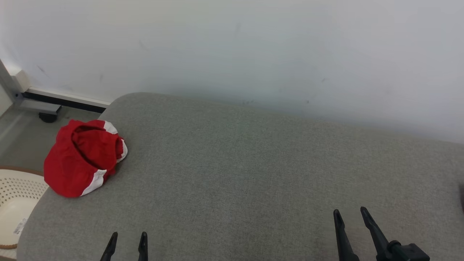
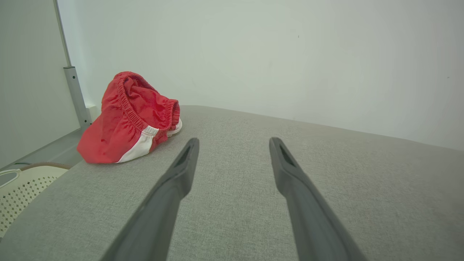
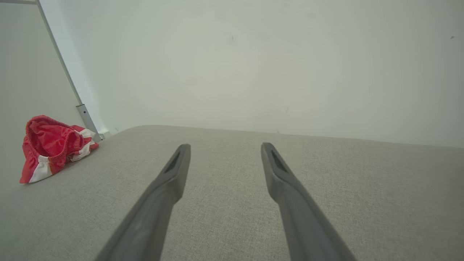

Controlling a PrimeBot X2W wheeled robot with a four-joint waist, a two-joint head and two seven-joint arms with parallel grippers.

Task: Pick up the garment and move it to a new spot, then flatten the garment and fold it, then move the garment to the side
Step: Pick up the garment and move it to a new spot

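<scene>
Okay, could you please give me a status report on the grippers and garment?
Left gripper open, empty. Right gripper open, empty. Red garment bunched at left edge of cushion, untouched. White basket beside that edge, off the path.

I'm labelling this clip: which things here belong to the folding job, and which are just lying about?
For the job: red shorts, bunched near the left edge of the grey cushion; left gripper and right gripper, both open.
Lying about: white basket beside the cushion; metal frame by the wall.
</scene>
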